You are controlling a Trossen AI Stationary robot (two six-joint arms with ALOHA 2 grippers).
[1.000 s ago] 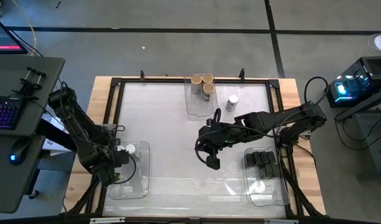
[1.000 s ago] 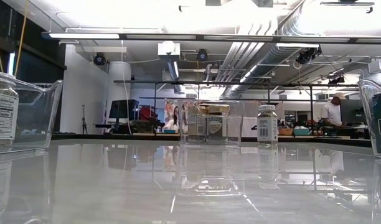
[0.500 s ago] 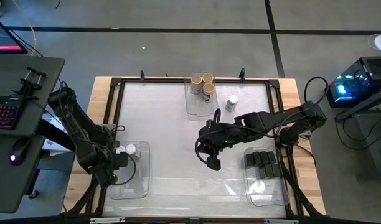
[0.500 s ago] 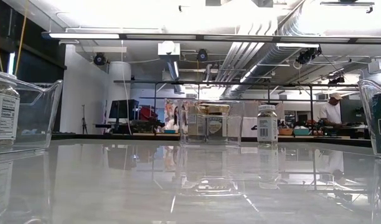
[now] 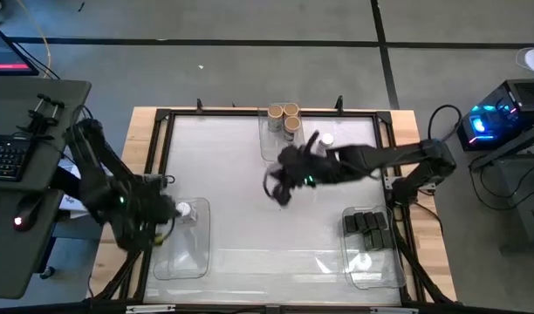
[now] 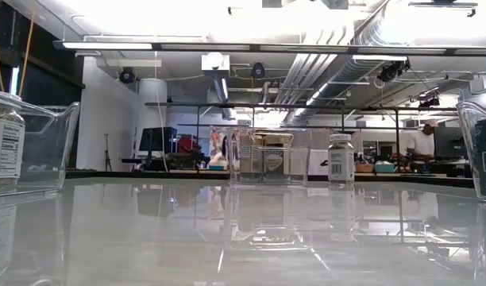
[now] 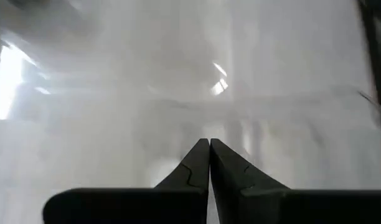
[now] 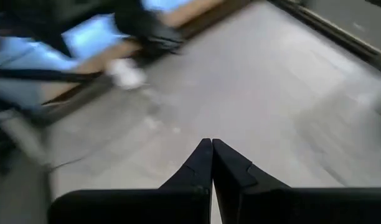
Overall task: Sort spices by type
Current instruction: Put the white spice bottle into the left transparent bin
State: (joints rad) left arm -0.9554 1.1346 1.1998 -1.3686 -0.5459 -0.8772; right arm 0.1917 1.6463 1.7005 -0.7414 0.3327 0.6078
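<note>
I see my right pincer pressed together and empty over the middle of the tabletop, just in front of the far bin that holds the tan-lid jars, with one white-lid jar standing loose beside that bin. My left pincer is also pressed together with nothing in it, near the left bin, which holds another white-lid jar. The black boxes sit in the right bin, well apart from the far bin.

Grey floor with dark lines, desk with keyboard, ceiling strip lights, exposed ducts
</note>
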